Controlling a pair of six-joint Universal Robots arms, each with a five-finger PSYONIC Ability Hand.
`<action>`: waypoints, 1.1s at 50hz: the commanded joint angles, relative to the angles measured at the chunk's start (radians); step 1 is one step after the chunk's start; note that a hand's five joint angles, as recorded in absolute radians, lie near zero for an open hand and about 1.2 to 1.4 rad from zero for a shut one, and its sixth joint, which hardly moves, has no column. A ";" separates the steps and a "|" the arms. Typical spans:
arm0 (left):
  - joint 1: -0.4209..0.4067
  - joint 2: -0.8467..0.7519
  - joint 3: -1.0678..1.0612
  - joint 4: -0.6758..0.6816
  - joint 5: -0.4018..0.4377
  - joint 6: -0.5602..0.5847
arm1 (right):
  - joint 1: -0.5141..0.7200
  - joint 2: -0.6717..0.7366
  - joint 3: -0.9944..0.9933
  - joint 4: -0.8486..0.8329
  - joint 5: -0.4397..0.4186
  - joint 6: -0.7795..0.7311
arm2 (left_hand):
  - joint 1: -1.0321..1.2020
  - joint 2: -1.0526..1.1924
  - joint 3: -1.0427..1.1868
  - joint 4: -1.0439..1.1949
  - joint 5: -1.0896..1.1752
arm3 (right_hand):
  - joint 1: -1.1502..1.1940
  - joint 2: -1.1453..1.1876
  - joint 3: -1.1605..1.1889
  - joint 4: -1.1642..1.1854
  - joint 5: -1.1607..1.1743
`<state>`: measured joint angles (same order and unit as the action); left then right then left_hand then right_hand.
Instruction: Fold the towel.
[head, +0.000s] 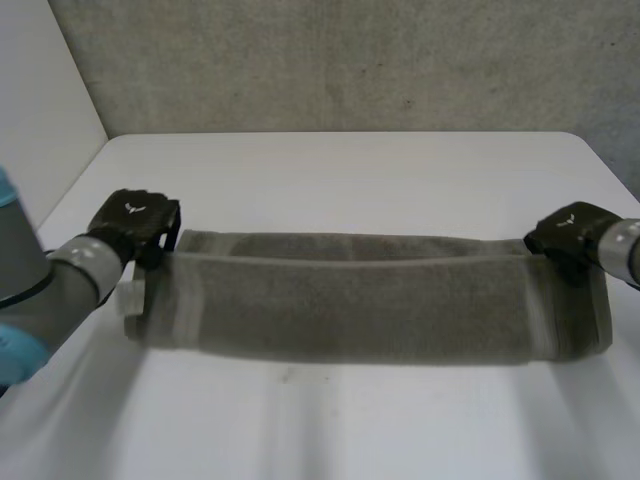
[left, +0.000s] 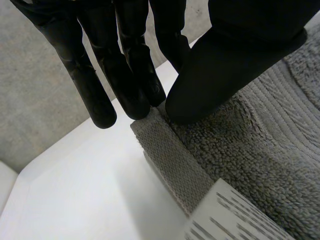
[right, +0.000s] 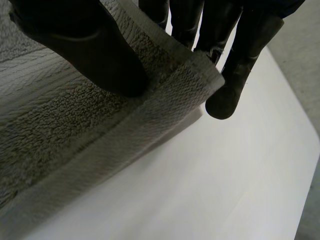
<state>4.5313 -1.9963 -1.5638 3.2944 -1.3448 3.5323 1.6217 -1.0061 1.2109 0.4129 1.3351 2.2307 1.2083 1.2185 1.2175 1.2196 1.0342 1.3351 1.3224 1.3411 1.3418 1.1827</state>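
The grey towel (head: 360, 300) stretches as a long doubled band across the white table (head: 340, 170). The left hand (head: 135, 225) pinches 1 end corner between thumb and fingers, and the right hand (head: 570, 235) clamps the opposite corner the same way. Both grips sit close to the hem, so an uneven pull could slip a corner free and skew the fold

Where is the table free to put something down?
Free: the table between the towel and the back wall, and the strip before the towel. Crowded: the towel's ends, pinched by the left hand and right hand.
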 joint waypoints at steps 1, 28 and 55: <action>-0.031 -0.177 0.206 0.017 -0.004 -0.018 | 0.049 0.133 -0.158 -0.124 0.027 0.061 | 0.188 0.178 0.179 0.177 0.188 | 0.061 0.074 0.055 0.054 0.039; -0.035 -0.427 0.421 0.163 -0.002 -0.024 | 0.092 0.351 -0.387 -0.201 0.161 0.118 | -1.030 -1.040 -1.039 -1.041 -1.030 | -1.161 -1.148 -1.167 -1.167 -1.183; 0.042 0.166 -0.181 0.163 -0.004 -0.426 | -0.020 -0.235 0.351 -0.275 -0.001 0.345 | -1.030 -1.040 -1.039 -1.041 -1.030 | -1.045 -1.032 -1.051 -1.051 -1.067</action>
<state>4.5608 -1.8894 -1.6071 3.4556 -1.3505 3.1715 1.6800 -1.2029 1.3924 0.1848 1.4353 2.5724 0.1792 0.1699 0.1695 0.1688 0.0334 0.2534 0.2505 0.2501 0.2664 0.0705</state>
